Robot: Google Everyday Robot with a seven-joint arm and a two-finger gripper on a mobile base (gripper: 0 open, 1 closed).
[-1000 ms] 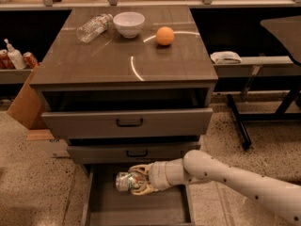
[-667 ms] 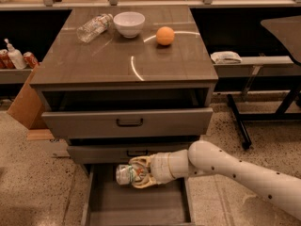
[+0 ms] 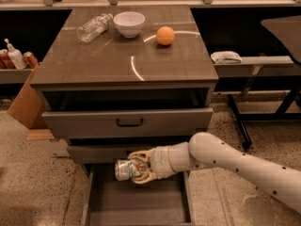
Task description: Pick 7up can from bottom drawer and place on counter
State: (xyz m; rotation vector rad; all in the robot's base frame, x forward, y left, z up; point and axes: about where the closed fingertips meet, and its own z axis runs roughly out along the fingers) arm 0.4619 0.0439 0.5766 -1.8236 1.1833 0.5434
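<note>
My gripper [image 3: 136, 168] is shut on the 7up can [image 3: 126, 169], a green-and-white can with a silver end. It holds the can on its side above the back of the open bottom drawer [image 3: 136, 205], just in front of the lower drawer front. The drawer's grey floor is bare. My white arm [image 3: 235, 161] reaches in from the lower right. The counter [image 3: 94, 60] is the glossy brown-grey top of the cabinet, well above the can.
On the counter lie a clear plastic bottle [image 3: 94, 27], a white bowl [image 3: 129, 23] and an orange [image 3: 165, 35]. The middle drawer [image 3: 128, 122] stands slightly out. A cardboard box [image 3: 26, 105] is at the left, a bench with a white cloth [image 3: 225, 57] at the right.
My arm has lifted, carrying the can a little higher above the drawer.
</note>
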